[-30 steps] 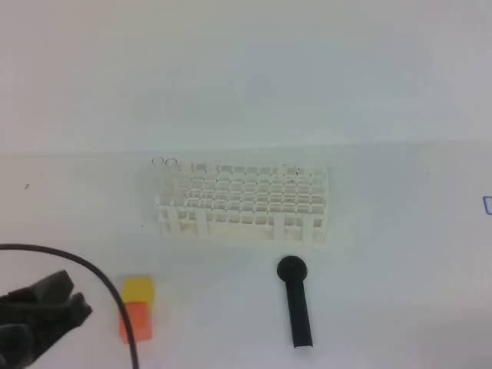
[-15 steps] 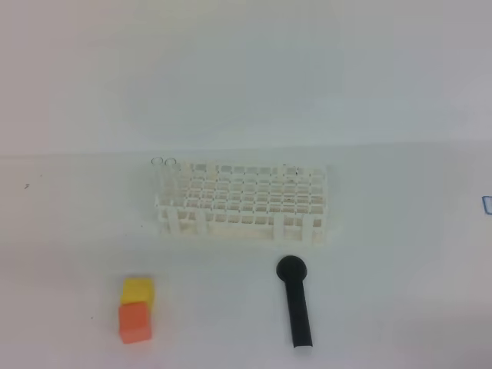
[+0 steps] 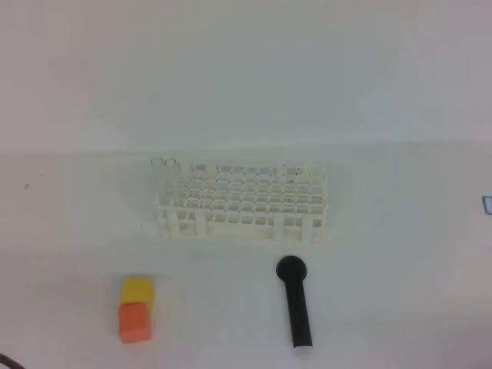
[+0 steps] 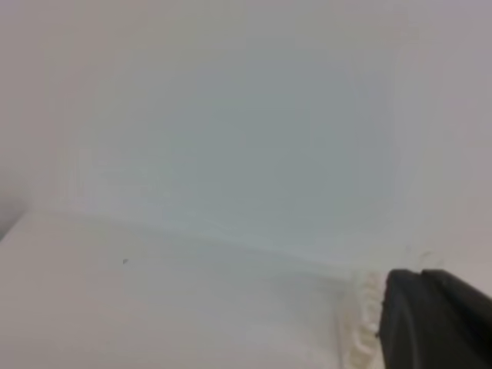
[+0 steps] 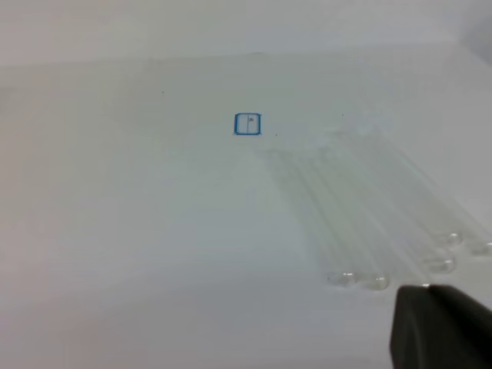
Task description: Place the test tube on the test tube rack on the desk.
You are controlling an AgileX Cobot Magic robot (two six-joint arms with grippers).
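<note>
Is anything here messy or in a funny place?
A little. Several clear glass tubes lie flat on the desk in the right wrist view, not standing in the white rack. Two tube rims show at the rack's far left corner. A black stick and two blocks lie in front. Nothing looks spilled or broken.

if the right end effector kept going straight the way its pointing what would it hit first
Probably the clear glass test tubes lying flat on the plain white desk, just ahead of the right end effector. Depth is hard to judge; a level path might pass over them.
</note>
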